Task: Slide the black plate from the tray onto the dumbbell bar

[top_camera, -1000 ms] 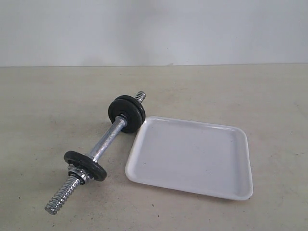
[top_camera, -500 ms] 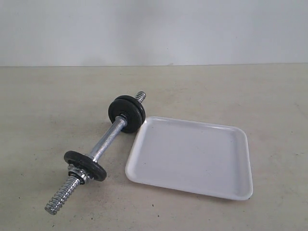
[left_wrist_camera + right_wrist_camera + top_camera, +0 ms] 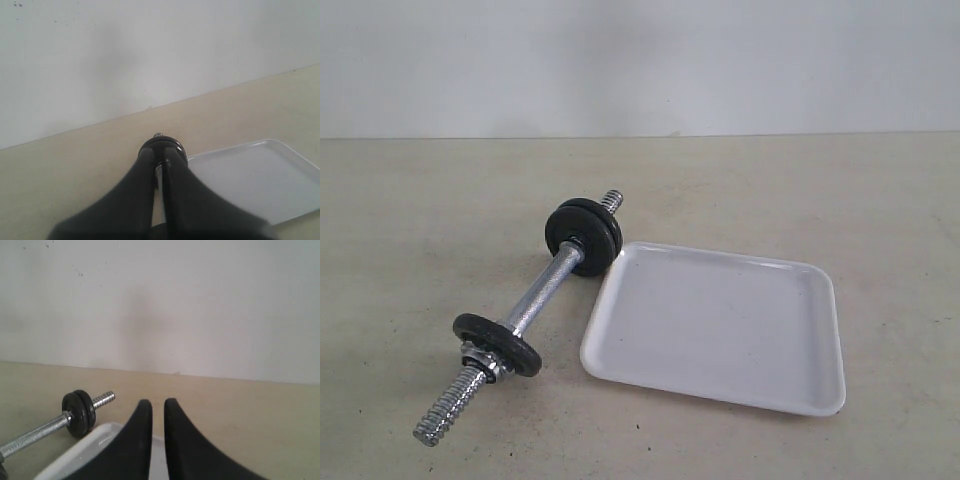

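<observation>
As seen, one bar (image 3: 545, 290), three plates (image 3: 583, 235), one tray (image 3: 720, 330)

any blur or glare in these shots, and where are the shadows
Exterior view: sharp, soft even light, small glints on the dumbbell bar, thin shadow under the near edge of the tray. Left wrist view: left fingers blurred close up. Right wrist view: right fingers soft-edged, bar crisp, dim shadow patch on the wall.

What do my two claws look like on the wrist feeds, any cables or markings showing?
The left claw and the right claw look alike: matte black, each in two smooth halves, broad at the base and curving to narrow rounded tips. No cables, labels or markings show. The arms themselves are out of every view.
</observation>
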